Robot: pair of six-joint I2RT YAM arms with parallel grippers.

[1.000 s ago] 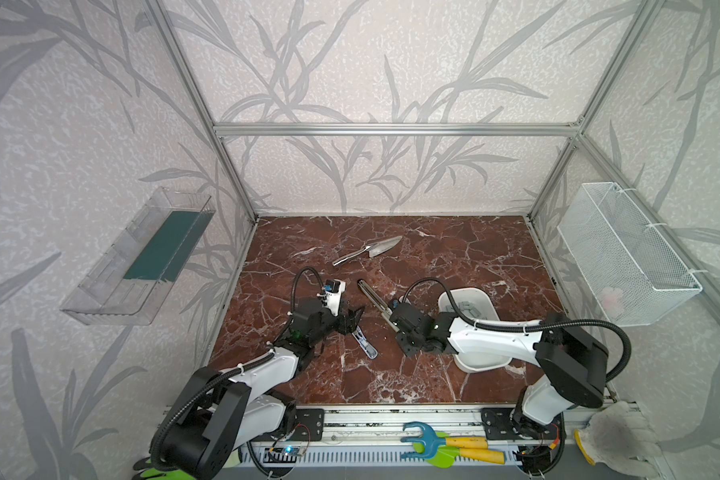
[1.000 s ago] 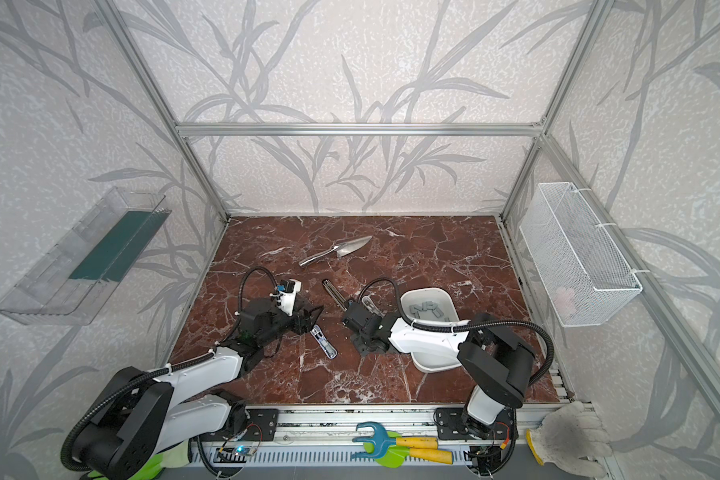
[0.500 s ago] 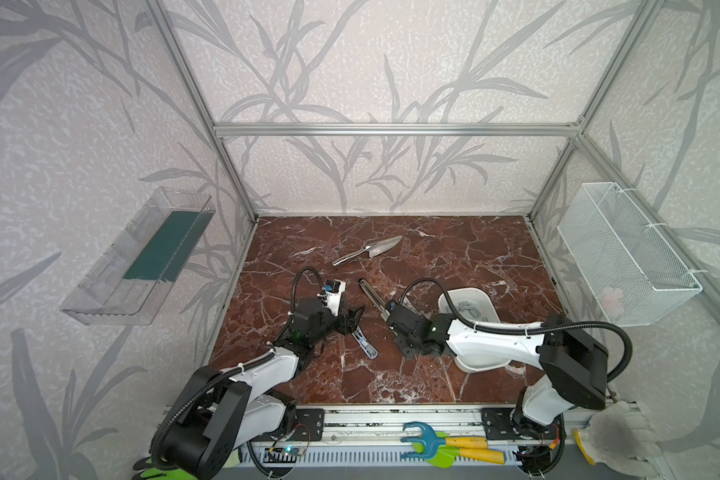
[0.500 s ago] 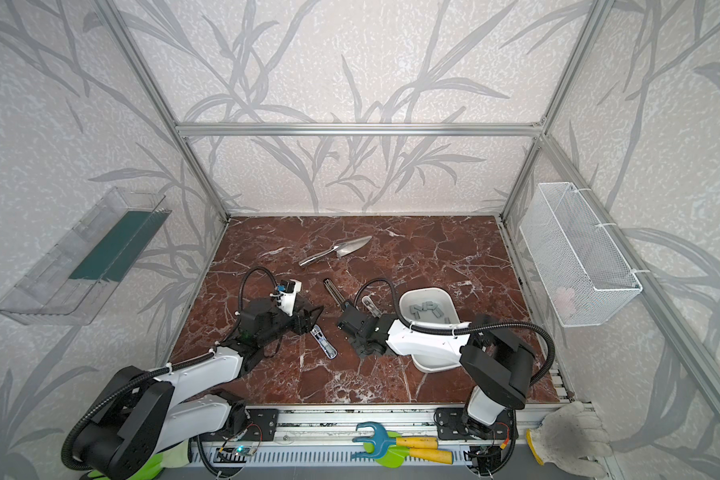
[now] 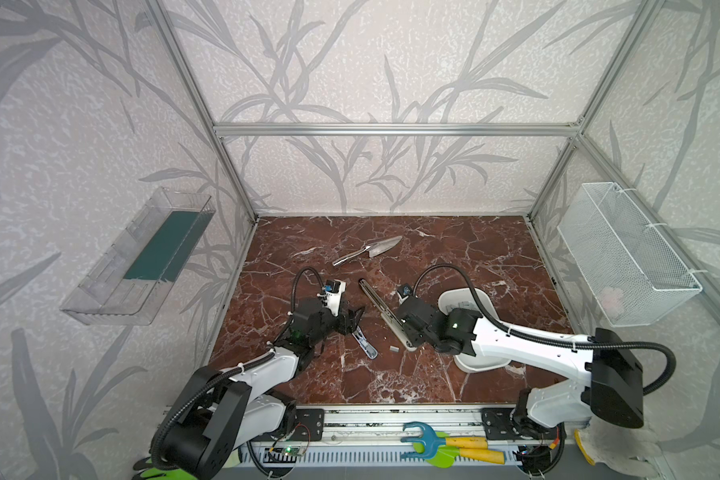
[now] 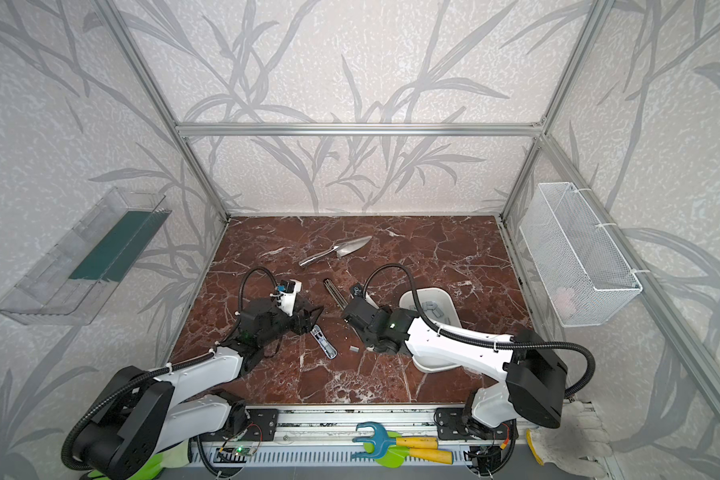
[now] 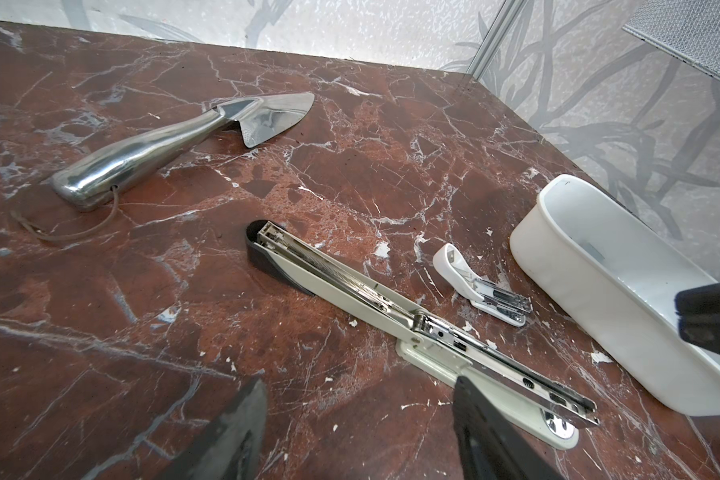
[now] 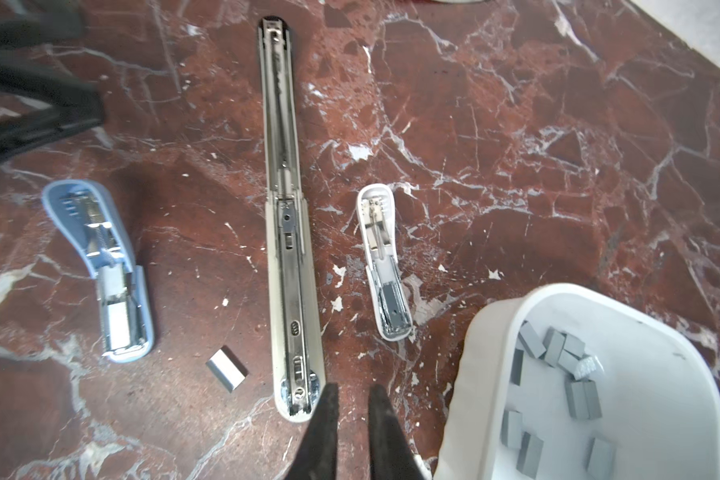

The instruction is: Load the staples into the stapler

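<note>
A long cream stapler (image 8: 289, 249) lies opened flat on the marble, its metal channel facing up (image 5: 381, 309). One loose strip of staples (image 8: 226, 369) lies on the marble beside its near end (image 5: 393, 350). Several more grey staples (image 8: 558, 353) sit in a white tub (image 8: 487, 332). My right gripper (image 8: 352, 392) hovers between the stapler's near end and the tub, jaws a narrow gap apart with nothing in them. My left gripper (image 7: 358, 384) is wide open and empty, low over the marble left of the stapler (image 5: 352, 318).
A small white stapler (image 8: 383, 266) lies open between the long stapler and the tub. A blue stapler (image 8: 105, 270) lies open near the left gripper. A steel trowel (image 5: 368, 250) lies further back. A clear shelf and a wire basket (image 5: 624, 253) hang on the side walls.
The right arm has risen beside the long stapler's near end. The left arm has not moved.
</note>
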